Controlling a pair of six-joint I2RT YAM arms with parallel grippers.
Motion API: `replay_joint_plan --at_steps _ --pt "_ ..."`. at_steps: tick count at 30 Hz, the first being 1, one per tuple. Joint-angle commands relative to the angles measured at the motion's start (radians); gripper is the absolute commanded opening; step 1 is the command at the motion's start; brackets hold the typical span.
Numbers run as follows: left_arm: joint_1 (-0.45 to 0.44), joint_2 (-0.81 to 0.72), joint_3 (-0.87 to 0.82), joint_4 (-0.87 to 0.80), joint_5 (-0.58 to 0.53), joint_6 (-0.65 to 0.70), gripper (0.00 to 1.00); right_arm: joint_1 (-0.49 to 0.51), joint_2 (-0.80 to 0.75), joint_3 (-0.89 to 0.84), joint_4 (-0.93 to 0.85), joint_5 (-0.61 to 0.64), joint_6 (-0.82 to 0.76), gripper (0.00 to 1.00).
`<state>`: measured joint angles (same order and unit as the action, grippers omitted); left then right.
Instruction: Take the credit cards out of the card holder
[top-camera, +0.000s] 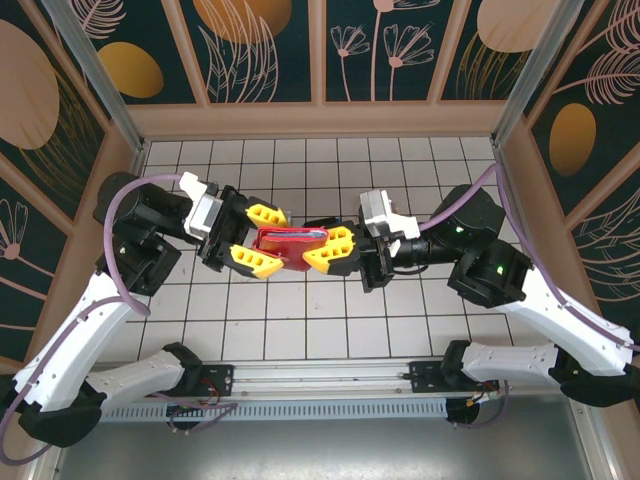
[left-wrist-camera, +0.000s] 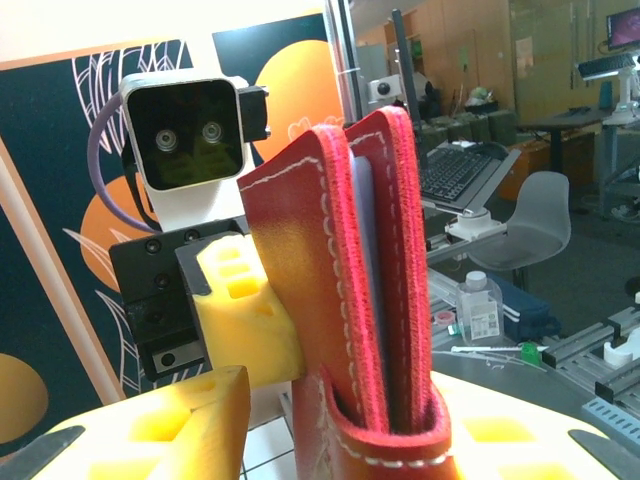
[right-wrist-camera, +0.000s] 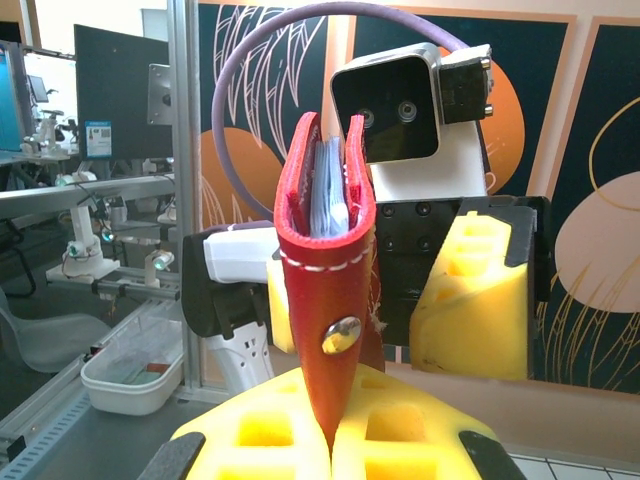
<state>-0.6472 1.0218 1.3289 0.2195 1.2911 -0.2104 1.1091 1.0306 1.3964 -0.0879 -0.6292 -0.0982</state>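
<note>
The card holder, a small red folding wallet, hangs in mid-air between both arms. My right gripper is shut on its right end; in the right wrist view the pads pinch the snap strap of the card holder. Pale edges of the credit cards show inside its open top. My left gripper stands open, its yellow fingers straddling the holder's left end. In the left wrist view the card holder rises between the fingers of the left gripper, with a greyish card edge in the fold.
The white tiled floor lies below the held wallet. Patterned walls close in the back and sides. The arm bases and a rail run along the near edge.
</note>
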Motion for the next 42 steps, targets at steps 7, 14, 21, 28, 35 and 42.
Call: replay_joint_plan --at_steps 7,14,21,28,35,42 --pt "0.001 0.009 0.026 -0.019 0.007 0.017 0.22 0.009 -0.002 0.042 0.004 -0.014 -0.022 0.0" --pt "0.001 0.042 0.055 -0.135 -0.022 0.058 0.0 0.016 0.01 0.053 -0.039 0.024 -0.052 0.0" --pt "0.001 0.004 0.045 -0.285 -0.183 0.147 0.69 0.007 0.026 0.052 -0.099 0.19 -0.033 0.0" --pt "0.001 -0.126 -0.102 -0.214 -0.725 0.212 0.82 -0.266 0.055 -0.157 0.054 0.042 0.25 0.0" --pt "0.001 -0.075 -0.248 -0.189 -1.171 0.186 0.86 -0.517 0.116 -0.546 0.368 -0.136 0.629 0.0" --pt "0.001 -0.018 -0.409 -0.094 -1.418 0.12 0.88 -0.667 0.268 -0.767 0.432 -0.195 0.736 0.0"
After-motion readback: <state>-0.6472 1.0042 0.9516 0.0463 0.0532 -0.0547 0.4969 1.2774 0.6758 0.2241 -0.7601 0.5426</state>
